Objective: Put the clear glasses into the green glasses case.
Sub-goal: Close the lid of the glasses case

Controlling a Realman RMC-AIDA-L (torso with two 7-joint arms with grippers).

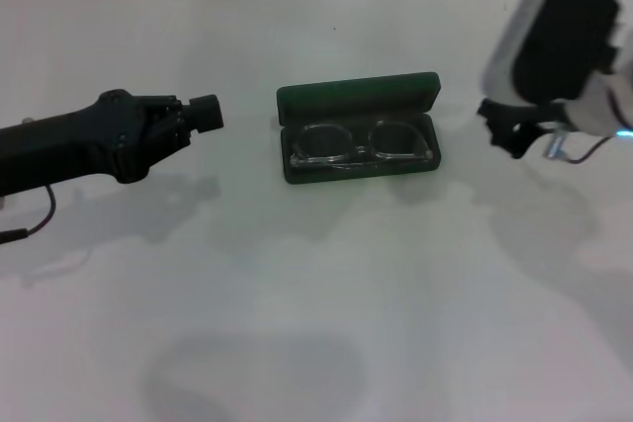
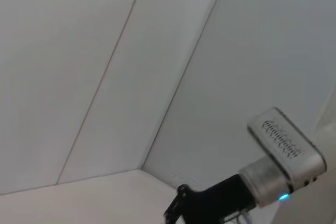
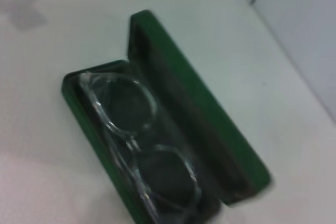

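Right tool [image 1: 509, 135]: raised off the worktop [image 1: 316, 303], well to the right of the case [image 1: 359, 127], holding nothing. Whether its fingers are open or closed cannot be told.

Left tool [image 1: 206, 114]: well to the left of the case, pointing toward it, empty; closed.

Case: lid up, hinge on the far side, resting on the worktop between the two tools.

Glasses [image 1: 361, 145]: lying inside the case's lower half, lenses side by side along its length, folded flat.
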